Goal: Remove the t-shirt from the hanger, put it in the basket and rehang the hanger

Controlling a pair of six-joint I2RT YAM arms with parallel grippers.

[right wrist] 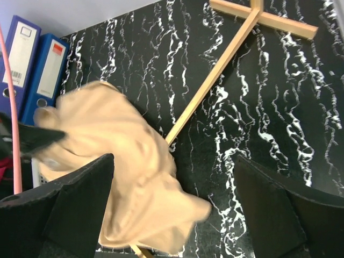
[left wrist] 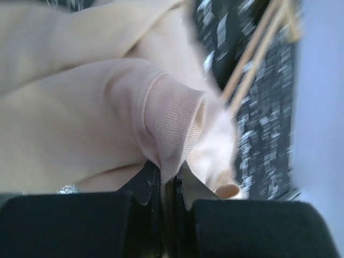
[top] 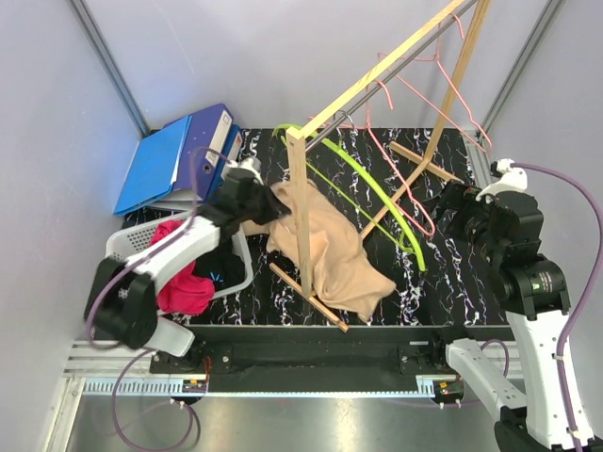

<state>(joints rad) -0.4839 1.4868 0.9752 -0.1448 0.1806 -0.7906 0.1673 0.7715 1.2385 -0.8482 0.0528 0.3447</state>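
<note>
A beige t-shirt [top: 330, 254] droops over the black marbled table beside the front post of a wooden rack [top: 301, 212]. My left gripper [top: 267, 203] is shut on its upper left edge. In the left wrist view the ribbed hem [left wrist: 174, 129] is pinched between the black fingers [left wrist: 144, 185]. A lime-green hanger [top: 382, 184] arcs from the rack toward the right; its lower bar passes clear of the shirt. My right gripper [top: 452, 209] stands open to the right, above the table, with the t-shirt [right wrist: 118, 172] in front of it.
Blue binders [top: 179, 155] lie at the back left. A white basket [top: 129, 242] with pink and black clothes [top: 184, 290] stands under my left arm. Pink wire hangers [top: 419, 104] hang from the slanted rack rail. The rack's wooden foot [right wrist: 215, 80] crosses the table.
</note>
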